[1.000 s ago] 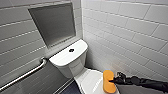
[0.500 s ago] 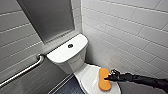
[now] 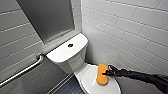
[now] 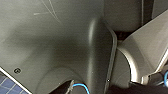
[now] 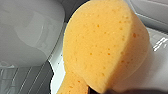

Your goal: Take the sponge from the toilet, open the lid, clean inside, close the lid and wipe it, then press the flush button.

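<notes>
Orange foam sponge (image 3: 102, 74) lies on the closed lid (image 3: 88, 78) of the toilet (image 3: 67, 53), w/ the right gripper (image 3: 108, 72) at its narrow waist; the jaws have shut on it. Prob. very light, soft, squashy, porous so grippy. Best pinched across the waist, as the glossy lid may let it slide

We see soft, blurry frames; even light glints off the glossy white oval lid (image 3: 111, 86) (wrist views dimmer, unfocused).
</notes>
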Controlling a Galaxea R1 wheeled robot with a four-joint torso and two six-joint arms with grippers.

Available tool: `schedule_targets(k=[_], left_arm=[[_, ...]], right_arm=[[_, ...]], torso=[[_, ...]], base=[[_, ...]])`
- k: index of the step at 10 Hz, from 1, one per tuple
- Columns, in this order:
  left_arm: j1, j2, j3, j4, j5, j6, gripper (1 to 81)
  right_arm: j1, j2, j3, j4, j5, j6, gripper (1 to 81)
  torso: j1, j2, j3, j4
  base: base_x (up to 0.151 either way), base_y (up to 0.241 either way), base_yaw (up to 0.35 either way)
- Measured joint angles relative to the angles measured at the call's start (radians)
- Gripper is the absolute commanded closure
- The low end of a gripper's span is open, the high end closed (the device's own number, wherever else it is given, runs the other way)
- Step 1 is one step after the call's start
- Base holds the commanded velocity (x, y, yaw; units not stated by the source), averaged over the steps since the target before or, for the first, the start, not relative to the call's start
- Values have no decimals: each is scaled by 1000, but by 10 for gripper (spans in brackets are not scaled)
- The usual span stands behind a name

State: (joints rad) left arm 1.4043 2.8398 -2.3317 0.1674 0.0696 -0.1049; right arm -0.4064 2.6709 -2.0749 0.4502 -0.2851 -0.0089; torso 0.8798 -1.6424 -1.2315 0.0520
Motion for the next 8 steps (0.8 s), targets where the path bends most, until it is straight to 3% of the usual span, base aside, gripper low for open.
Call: schedule_targets(k=[4,8], left_arm=[[5,2,0,0,0,0,10],[8,0,0,0,0,0,10]], right_arm=[[-7,122,-175,1,27,76,811],[-47,158,-264,18,82,129,811]], torso=[[0,0,0,0],[0,0,0,0]], base=[[0,0,0],[0,0,0]])
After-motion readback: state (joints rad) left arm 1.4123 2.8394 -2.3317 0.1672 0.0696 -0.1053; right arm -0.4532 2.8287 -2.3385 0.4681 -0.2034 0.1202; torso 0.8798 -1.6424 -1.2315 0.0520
